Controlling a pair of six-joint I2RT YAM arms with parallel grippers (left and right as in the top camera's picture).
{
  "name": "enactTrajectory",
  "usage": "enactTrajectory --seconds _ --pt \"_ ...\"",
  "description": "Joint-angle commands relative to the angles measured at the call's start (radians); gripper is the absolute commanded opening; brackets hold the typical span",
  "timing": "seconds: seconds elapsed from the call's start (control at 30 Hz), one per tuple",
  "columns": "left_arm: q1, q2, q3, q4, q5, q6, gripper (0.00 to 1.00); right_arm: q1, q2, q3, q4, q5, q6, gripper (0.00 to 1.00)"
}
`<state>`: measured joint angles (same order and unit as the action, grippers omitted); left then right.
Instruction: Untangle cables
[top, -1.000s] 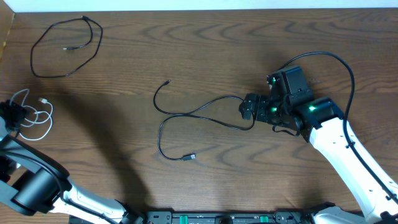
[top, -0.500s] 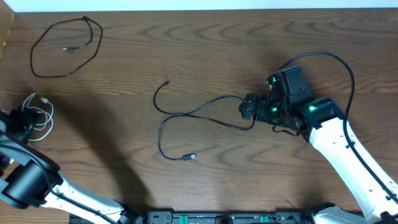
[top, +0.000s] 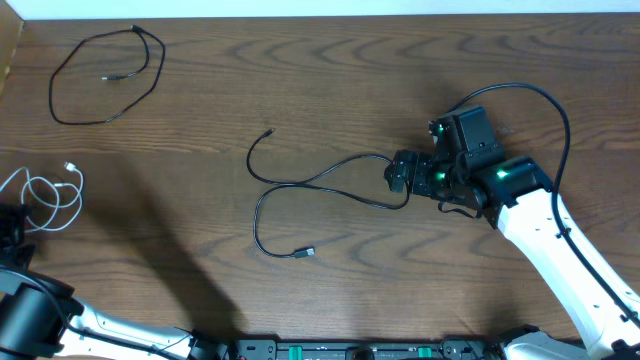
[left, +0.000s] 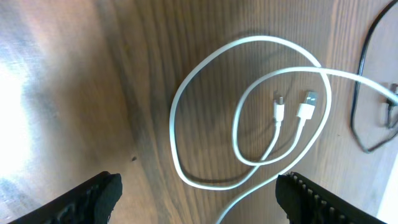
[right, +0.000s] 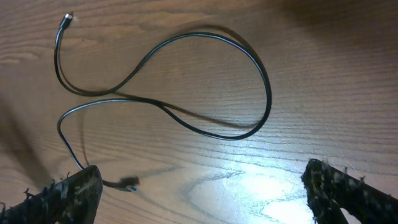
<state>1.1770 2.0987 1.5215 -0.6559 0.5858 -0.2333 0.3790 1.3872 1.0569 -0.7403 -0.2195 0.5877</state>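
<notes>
A white cable (top: 52, 192) lies in loose loops at the table's left edge, both plugs (left: 292, 109) inside the loops. My left gripper (left: 199, 202) hovers open just short of it, and the cable's tail runs between the fingers (left: 93, 196) without touching them. A black cable (top: 300, 190) snakes across the middle of the table. My right gripper (top: 397, 175) is open over that cable's right-hand loop (right: 205, 87), with one plug (right: 127, 182) beside its left finger (right: 68, 196). Another black cable (top: 105, 75) lies coiled alone at the far left.
The far black cable shows at the right edge (left: 367, 93) of the left wrist view. The thick black wire (top: 540, 100) of the right arm arches over the table behind that arm. The table's left edge (top: 8, 70) is close to the white cable.
My left gripper has come down a little, close to the white cable, which lies in loose loops on the table. The right arm and both black cables have not moved.
</notes>
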Motion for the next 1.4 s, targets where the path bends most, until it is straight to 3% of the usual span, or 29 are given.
enactTrajectory --seconds 0.0,0.1,0.33,0.53,0.63,0.77,0.93,1.0,1.07,1.23,1.37 --pt "0.020 0.004 -0.001 -0.010 0.101 -0.005 0.85 0.009 0.000 -0.006 0.001 0.012 -0.002 0.99" --pt "0.027 0.004 -0.001 -0.028 0.186 -0.005 0.85 0.009 0.000 -0.006 0.008 0.011 -0.002 0.99" --pt "0.027 0.003 -0.001 -0.087 0.209 -0.005 0.85 0.009 0.000 -0.006 0.009 0.011 -0.002 0.99" --pt "0.032 0.003 0.013 -0.053 0.372 -0.006 0.85 0.009 0.000 -0.006 -0.005 0.011 -0.002 0.99" --pt "0.032 0.003 0.016 -0.039 0.371 -0.102 0.86 0.009 0.000 -0.006 -0.004 0.011 -0.002 0.99" --pt "0.032 0.003 0.016 -0.093 0.290 -0.214 0.86 0.009 0.000 -0.006 0.012 0.011 -0.002 0.99" --pt "0.030 0.003 0.016 -0.263 -0.026 -0.354 0.86 0.009 0.000 -0.006 0.015 0.011 -0.002 0.99" --pt "0.029 0.003 0.016 -0.293 -0.075 -0.371 0.86 0.009 0.000 -0.006 0.015 0.011 -0.002 0.99" --pt "0.028 0.003 0.016 -0.301 -0.023 -0.366 0.86 0.009 0.000 -0.006 0.016 0.011 -0.002 0.99" --pt "0.028 0.003 0.016 -0.266 0.392 -0.333 0.86 0.009 0.000 -0.006 0.024 0.011 -0.002 0.99" --pt "0.028 0.003 0.016 -0.251 0.642 -0.481 0.86 0.009 0.000 -0.006 0.025 0.011 -0.002 0.99"
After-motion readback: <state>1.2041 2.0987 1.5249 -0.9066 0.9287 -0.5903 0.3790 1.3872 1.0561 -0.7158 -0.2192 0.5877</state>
